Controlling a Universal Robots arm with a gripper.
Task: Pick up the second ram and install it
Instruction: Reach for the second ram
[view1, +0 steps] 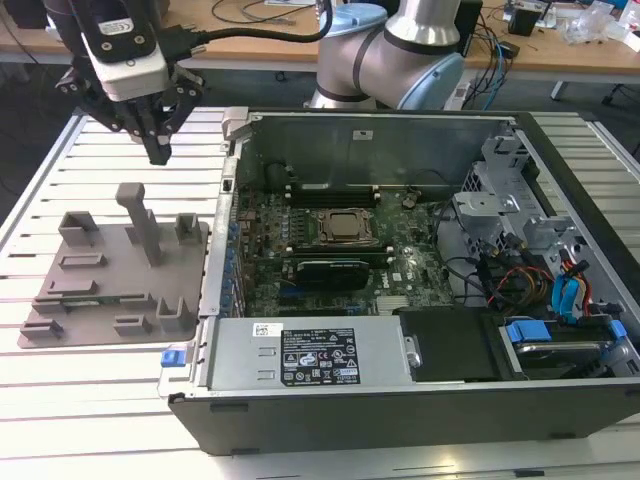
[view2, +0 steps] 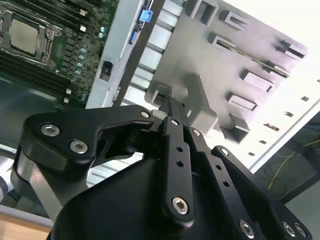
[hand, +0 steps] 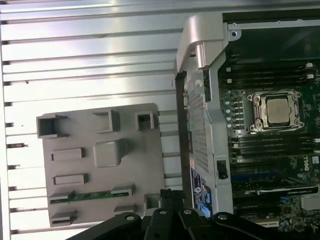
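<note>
The second ram (hand: 90, 196) is a thin green stick standing on its long edge in two raised blocks of the grey tray (hand: 135, 165). In the exterior view it shows as a faint green strip (view1: 76, 298) near the tray's (view1: 110, 300) front, at that view's left. My gripper (view1: 159, 152) hangs in the air above the tray's far end, well clear of the stick. Its fingers (view2: 171, 112) are pressed together with nothing between them, and their tips (hand: 169, 193) point down near the tray's edge closest to the case.
An open computer case (view1: 420, 400) lies to the exterior view's right of the tray, with the motherboard (view1: 400, 275), processor socket (view1: 345, 226) and dark memory slots (hand: 265, 147) exposed. A tall post (view1: 140, 215) rises from the tray under the gripper. The slatted metal table (view1: 100, 400) carries everything.
</note>
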